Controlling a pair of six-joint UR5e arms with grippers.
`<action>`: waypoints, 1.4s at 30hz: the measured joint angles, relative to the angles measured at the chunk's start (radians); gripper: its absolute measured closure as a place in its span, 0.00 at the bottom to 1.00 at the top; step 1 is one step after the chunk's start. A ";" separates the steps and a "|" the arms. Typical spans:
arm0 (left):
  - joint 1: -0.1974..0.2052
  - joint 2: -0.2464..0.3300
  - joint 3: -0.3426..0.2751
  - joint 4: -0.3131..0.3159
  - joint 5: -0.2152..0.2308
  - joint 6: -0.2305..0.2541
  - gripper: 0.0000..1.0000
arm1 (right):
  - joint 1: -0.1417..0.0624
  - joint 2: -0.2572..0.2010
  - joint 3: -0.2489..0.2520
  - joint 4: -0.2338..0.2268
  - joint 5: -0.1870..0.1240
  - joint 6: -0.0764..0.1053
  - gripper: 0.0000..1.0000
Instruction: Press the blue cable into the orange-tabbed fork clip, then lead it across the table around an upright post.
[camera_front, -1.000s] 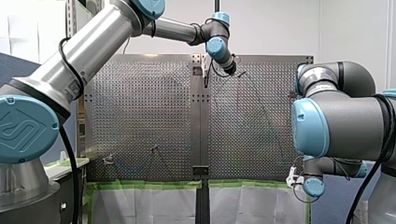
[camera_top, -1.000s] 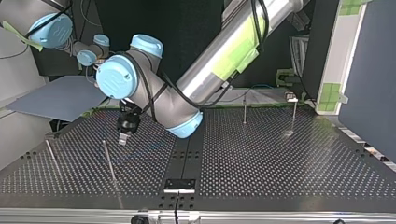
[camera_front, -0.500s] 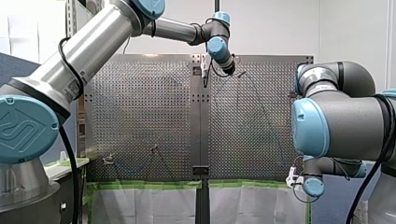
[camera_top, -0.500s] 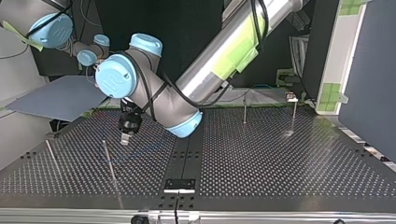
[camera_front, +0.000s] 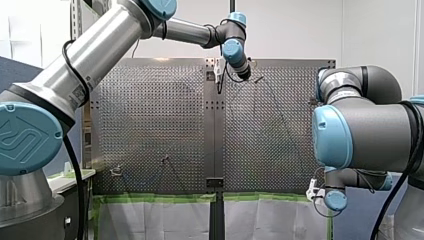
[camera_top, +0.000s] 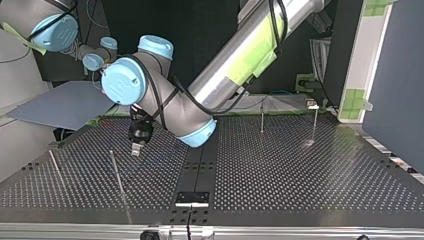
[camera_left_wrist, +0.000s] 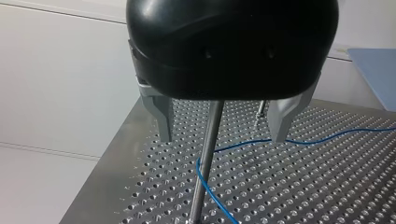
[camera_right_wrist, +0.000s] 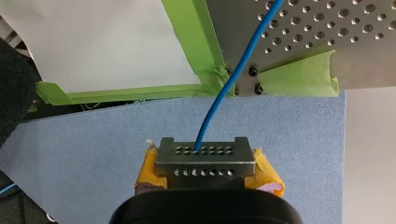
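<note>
My left fingers (camera_left_wrist: 163, 119) are spread apart and hold nothing. From my wrist camera, an upright post (camera_left_wrist: 205, 163) stands in the gap between them, just ahead. The blue cable (camera_left_wrist: 322, 138) crosses the surface (camera_left_wrist: 289, 186) to the post, bends around its far side and curls back toward the camera. It is already wrapped on the post.

Over the last second, in the top view, these fingers have slid slightly toward three o'clock. That takes them away from the post at their eight o'clock. In the front view they sit near twelve o'clock, at the far edge of the surface. I judge that the lead around the post is laid and my left arm is backing off. The wrap now relies on tension from the other end.

That end is in my right fingers (camera_right_wrist: 201, 156), which are clamped on the cable. They hang just off a corner of the surface, above a blue board (camera_right_wrist: 93, 140). The cable runs straight ahead of them, past green tape (camera_right_wrist: 187, 42), onto the surface.

The surface is dull grey metal, pierced by an even grid of small holes. The post is a thin, smooth, shiny rod. The cable is thin, round and limp. My left fingers are bare metal and taper to blunt tips. My right fingers end in a flat metal block with rows of tiny holes, backed by yellow pads. The board looks matt and felt-like.

The orange-tabbed fork clip is too small to pick out in any view.
</note>
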 joint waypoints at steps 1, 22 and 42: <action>0.000 0.000 0.000 -0.002 0.000 0.000 0.00 | 0.000 0.000 0.000 0.000 0.000 0.000 1.00; 0.006 0.136 -0.148 0.083 0.000 -0.033 0.00 | 0.000 0.000 0.000 -0.002 0.000 0.002 1.00; 0.001 0.325 -0.337 0.272 0.000 -0.120 0.00 | 0.001 0.000 0.000 0.000 -0.006 0.003 1.00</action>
